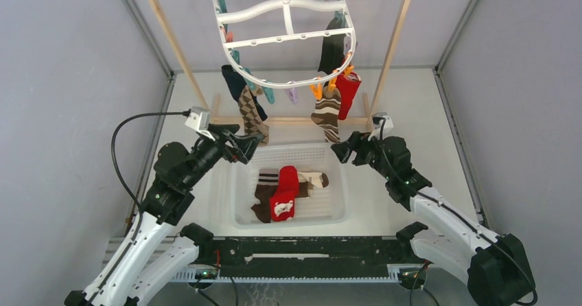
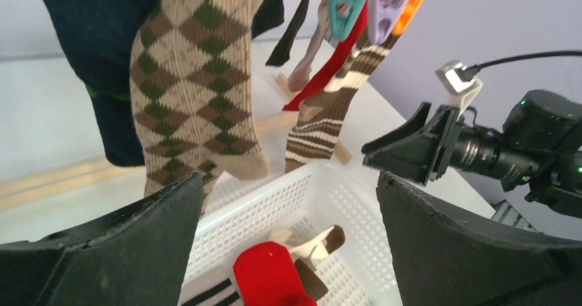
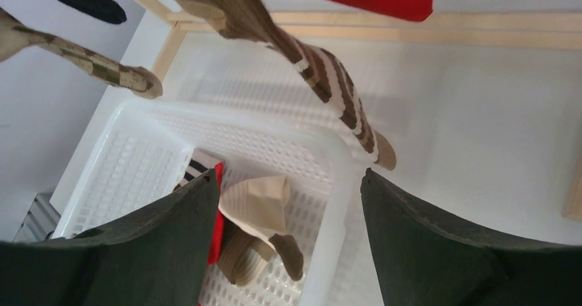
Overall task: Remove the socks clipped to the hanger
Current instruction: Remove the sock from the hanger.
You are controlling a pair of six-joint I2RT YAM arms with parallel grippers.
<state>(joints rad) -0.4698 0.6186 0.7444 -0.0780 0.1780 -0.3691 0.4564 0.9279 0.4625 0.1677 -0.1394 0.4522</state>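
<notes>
Only your top view shows the hanger [image 1: 288, 40], upper centre. In the right wrist view the brown striped sock [image 3: 329, 79] hangs just above your right pincer [image 3: 287, 182], which is wide and empty. Your left pincer [image 2: 288, 182] is wide too.

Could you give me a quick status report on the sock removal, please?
Left gripper, right gripper open, empty. Argyle sock, striped sock hang clipped to hanger. Nothing blocking either gripper.

Bright, even, diffuse light casts only faint shadows; wrist views soften slightly at near edges.
</notes>
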